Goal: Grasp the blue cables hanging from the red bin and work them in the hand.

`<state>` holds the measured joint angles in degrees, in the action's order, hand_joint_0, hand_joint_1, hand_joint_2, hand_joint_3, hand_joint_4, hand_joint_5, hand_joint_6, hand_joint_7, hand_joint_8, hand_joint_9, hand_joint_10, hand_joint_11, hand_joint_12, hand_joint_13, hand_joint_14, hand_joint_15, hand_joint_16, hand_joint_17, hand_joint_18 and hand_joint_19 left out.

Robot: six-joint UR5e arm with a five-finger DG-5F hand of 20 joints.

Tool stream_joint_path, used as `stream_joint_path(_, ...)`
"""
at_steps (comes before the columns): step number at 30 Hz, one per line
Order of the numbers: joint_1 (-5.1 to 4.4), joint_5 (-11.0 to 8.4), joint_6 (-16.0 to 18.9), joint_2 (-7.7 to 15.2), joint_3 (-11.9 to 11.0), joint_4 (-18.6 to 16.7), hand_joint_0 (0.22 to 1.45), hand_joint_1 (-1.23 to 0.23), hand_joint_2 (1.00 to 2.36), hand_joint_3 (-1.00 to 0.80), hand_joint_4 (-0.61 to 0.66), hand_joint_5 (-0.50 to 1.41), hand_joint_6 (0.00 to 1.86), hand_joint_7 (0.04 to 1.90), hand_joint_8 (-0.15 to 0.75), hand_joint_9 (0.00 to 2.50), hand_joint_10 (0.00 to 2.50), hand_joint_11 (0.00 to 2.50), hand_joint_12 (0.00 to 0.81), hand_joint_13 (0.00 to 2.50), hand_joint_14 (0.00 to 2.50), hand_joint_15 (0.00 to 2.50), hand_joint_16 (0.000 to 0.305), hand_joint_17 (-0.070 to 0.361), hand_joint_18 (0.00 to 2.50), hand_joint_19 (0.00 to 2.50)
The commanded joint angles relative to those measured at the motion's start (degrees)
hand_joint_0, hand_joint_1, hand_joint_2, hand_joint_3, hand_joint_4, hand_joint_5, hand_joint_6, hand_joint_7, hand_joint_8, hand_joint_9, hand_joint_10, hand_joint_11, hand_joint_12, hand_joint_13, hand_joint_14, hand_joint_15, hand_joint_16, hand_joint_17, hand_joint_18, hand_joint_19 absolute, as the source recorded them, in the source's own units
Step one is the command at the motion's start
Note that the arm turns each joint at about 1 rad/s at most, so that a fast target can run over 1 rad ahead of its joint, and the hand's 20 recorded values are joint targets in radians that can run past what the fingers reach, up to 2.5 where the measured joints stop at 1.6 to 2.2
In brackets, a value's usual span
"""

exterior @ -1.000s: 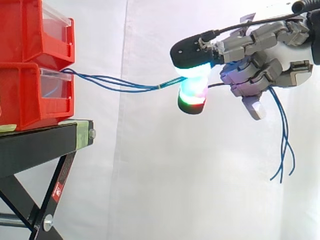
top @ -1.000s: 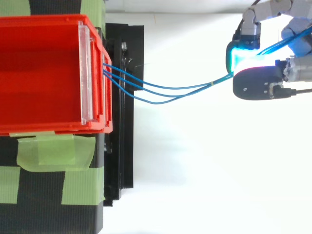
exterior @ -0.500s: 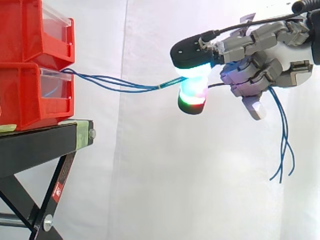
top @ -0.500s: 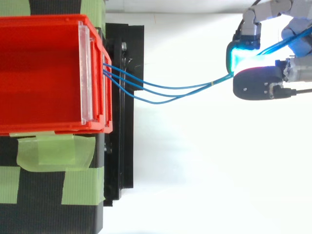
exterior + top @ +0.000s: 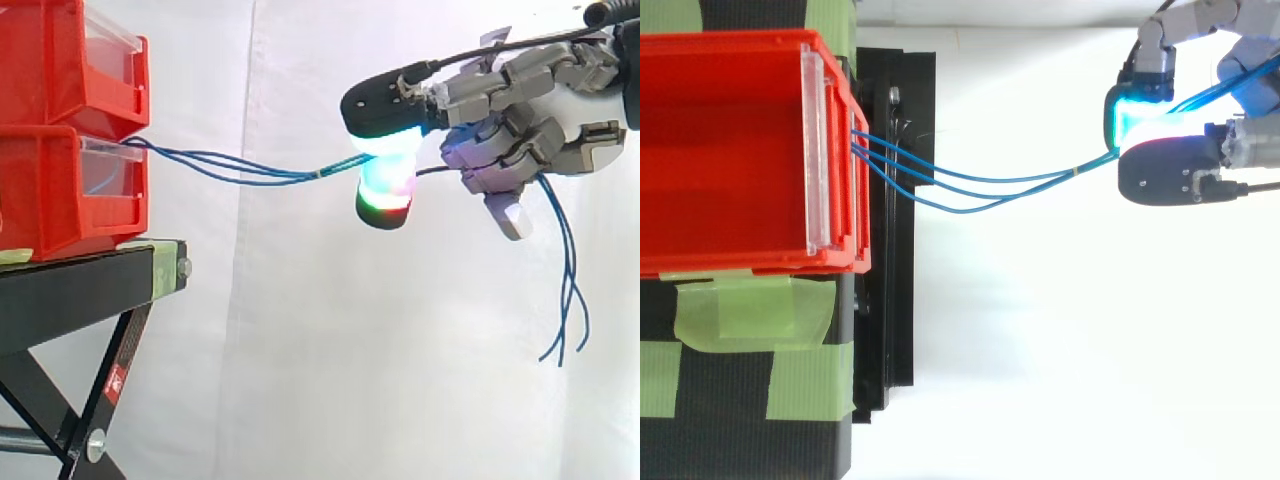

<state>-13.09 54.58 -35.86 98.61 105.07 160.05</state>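
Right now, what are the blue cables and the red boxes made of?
The blue cables look like thin wire in smooth plastic coating: they bend in soft curves. The red bins look like hard, glossy plastic, with clear plastic fronts.

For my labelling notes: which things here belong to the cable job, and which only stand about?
Job: blue cables, hand pinching them, lower red bin they hang from.
Standing about: upper red bin, black stand, green tape, white curtain.
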Motion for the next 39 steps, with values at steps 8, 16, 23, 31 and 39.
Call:
stream_joint_path(8, 0.00, 0.00, 0.00, 0.00, 0.04, 0.00, 0.98, -0.56, 1.01, 0.31, 0.16, 0.26, 0.65, 1.25, 0.350, 1.60, 2.50, 2.50, 0.472, 1.75, 2.50, 1.49, 0.186, 0.140, 2.48, 0.56)
stream_joint_path(16, 0.00, 0.00, 0.00, 0.00, 0.04, 0.00, 0.98, -0.56, 1.01, 0.31, 0.16, 0.26, 0.65, 1.25, 0.350, 1.60, 2.50, 2.50, 0.470, 1.75, 2.50, 1.46, 0.186, 0.139, 2.48, 0.56)
stream_joint_path(23, 0.08, 0.00, 0.00, 0.00, 0.04, 0.00, 0.98, -0.56, 1.01, 0.30, 0.16, 0.25, 0.65, 1.25, 0.350, 1.60, 2.50, 2.50, 0.470, 1.75, 2.50, 1.46, 0.186, 0.139, 2.48, 0.56)
stream_joint_path(31, 0.00, 0.00, 0.00, 0.00, 0.04, 0.00, 0.98, -0.56, 1.01, 0.30, 0.16, 0.25, 0.65, 1.25, 0.350, 1.60, 2.50, 2.50, 0.470, 1.75, 2.50, 1.46, 0.186, 0.139, 2.48, 0.56)
stream_joint_path(39, 0.00, -0.09, 0.00, 0.00, 0.04, 0.00, 0.98, -0.56, 1.01, 0.30, 0.16, 0.25, 0.65, 1.25, 0.350, 1.60, 2.50, 2.50, 0.470, 1.75, 2.50, 1.46, 0.186, 0.139, 2.48, 0.56)
